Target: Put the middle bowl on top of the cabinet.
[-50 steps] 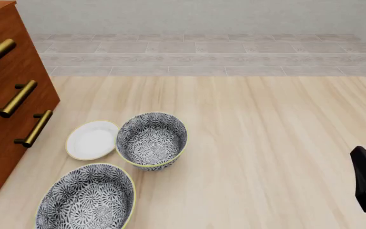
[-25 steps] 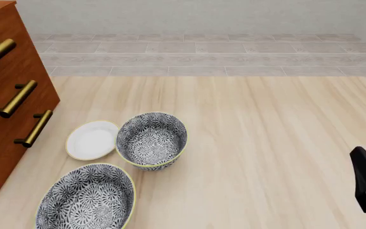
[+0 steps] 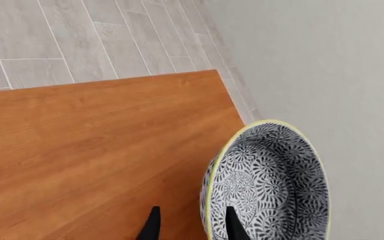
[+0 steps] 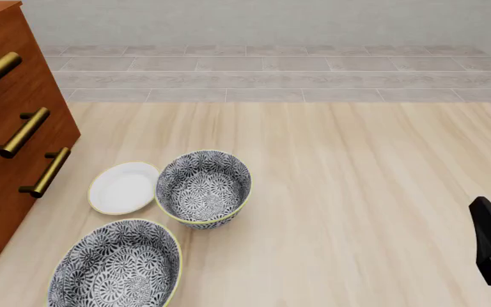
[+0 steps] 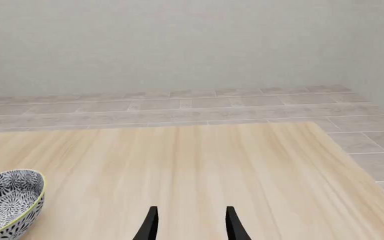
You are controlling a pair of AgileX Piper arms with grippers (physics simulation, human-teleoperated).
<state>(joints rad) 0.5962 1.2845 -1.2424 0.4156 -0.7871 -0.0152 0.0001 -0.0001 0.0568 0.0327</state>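
middle bowl: deep round bowl, grey-and-white floral pattern, thin yellow-green rim [image 3: 269, 185]. In your left wrist view it is over the flat top of the cabinet, near its far corner, tilted on edge so the inside faces the camera. Cannot tell if its base touches the wood.
left gripper: your left gripper [image 3: 190, 225] has two dark fingertips parted; one fingertip [image 3: 235, 226] sits inside the bowl, the other [image 3: 151, 225] outside, with the bowl wall between them. The fingers are wide open around the rim, not gripping it. Not visible in the front view.
cabinet: tall reddish-brown wooden drawer cabinet [image 4: 11, 121], at 9 o'clock of the front view, three brass bar handles [image 4: 20, 133] on its face. Its top [image 3: 98, 150] fills most of your left wrist view.
other bowls: two same-pattern bowls on the light wood table [image 4: 357, 192]; one [image 4: 204, 187] at centre-left, upright; a second [image 4: 116, 265] at 7 o'clock, cut by the frame edge.
plate: small plain white round plate [image 4: 124, 187] just beside the centre-left bowl, on its 9 o'clock side, between it and the cabinet.
right gripper: your right gripper [image 5: 190, 225] has its fingers apart with nothing between them, over bare table; arm seen at 4 o'clock of the front view.
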